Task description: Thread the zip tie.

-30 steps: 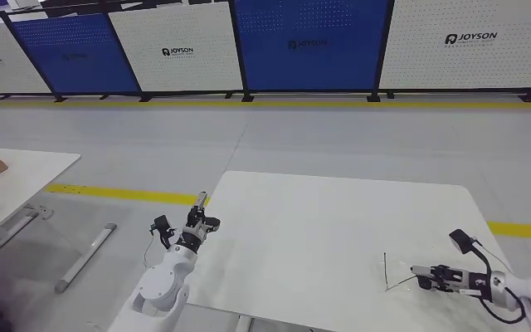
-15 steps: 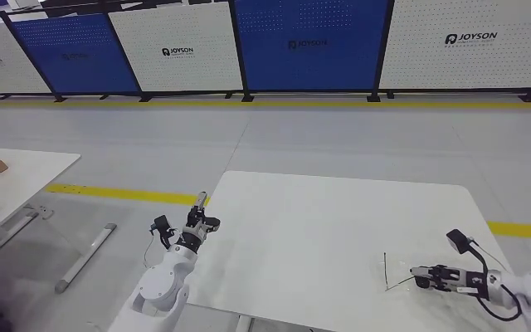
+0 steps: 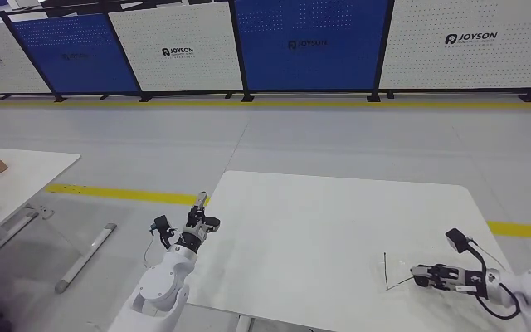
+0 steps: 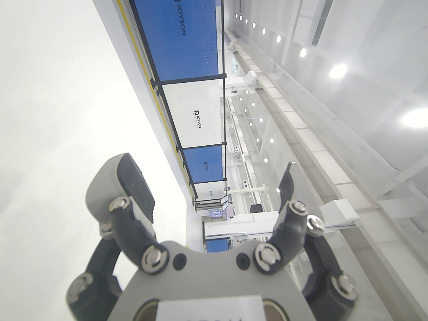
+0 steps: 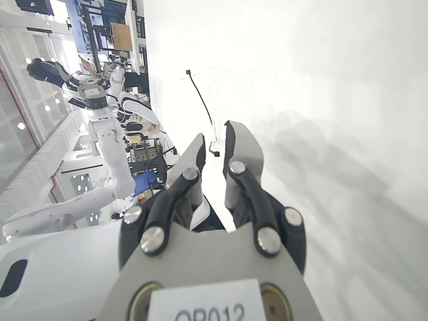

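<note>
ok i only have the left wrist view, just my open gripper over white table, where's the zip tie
Observer: The thin black plastic zip tie is held up over the white table near the robot's side at its right end, far across from the left gripper.
Operator: is the other arm anywhere near it
Observer: Yes, the grey two-fingered right gripper hovers just by it, and the strap runs in between its fingers.
Operator: clamped on it?
Observer: Not that I can see. The fingers stand a little apart, with a gap showing between the pads.
</note>
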### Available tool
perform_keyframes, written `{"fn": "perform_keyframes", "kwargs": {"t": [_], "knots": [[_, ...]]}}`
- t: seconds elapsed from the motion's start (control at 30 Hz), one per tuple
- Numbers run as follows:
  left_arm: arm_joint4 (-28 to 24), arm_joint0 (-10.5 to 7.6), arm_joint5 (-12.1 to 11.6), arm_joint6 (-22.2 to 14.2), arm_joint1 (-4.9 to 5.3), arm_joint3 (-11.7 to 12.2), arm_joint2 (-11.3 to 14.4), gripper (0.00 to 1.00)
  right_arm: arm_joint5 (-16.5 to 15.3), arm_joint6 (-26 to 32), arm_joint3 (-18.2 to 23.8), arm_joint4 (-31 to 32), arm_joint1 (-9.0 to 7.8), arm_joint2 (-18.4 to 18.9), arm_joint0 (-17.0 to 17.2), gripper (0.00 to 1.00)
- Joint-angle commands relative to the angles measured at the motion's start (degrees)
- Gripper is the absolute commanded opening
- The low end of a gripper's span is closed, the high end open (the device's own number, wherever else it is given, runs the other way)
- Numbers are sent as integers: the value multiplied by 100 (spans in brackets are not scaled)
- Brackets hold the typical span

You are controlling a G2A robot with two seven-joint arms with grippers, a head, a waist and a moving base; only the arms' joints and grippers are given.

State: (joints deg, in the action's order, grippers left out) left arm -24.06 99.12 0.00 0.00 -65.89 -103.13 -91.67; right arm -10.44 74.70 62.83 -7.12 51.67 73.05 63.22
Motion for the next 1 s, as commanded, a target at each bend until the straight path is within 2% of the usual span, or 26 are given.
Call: {"fn": "perform_keyframes", "kwargs": {"t": [0.0,0.03,0.07,0.1,0.4,0.5,0.63,0.77,0.97], "knots": [[0,0,0,0,0,0,0,100,4,-1,-3,-6,-3,-7,-5,11],[0,0,0,0,0,0,0,100,8,-7,-6,-11,-4,-8,-8,7],[0,0,0,0,0,0,0,100,8,-19,-9,-26,-5,-8,-10,7],[0,0,0,0,0,0,0,100,4,-21,-11,-33,-7,-9,-11,0],[0,0,0,0,0,0,0,100,-250,17,39,-272,-55,143,115,0],[0,0,0,0,0,0,0,100,-481,37,69,-619,-85,329,259,0],[0,0,0,0,0,0,0,100,-905,15,71,-1397,-113,663,513,0],[0,0,0,0,0,0,0,100,-905,444,200,-2071,-105,884,674,0],[0,0,0,0,0,0,0,100,-905,494,228,-2115,-100,864,680,0]]}}
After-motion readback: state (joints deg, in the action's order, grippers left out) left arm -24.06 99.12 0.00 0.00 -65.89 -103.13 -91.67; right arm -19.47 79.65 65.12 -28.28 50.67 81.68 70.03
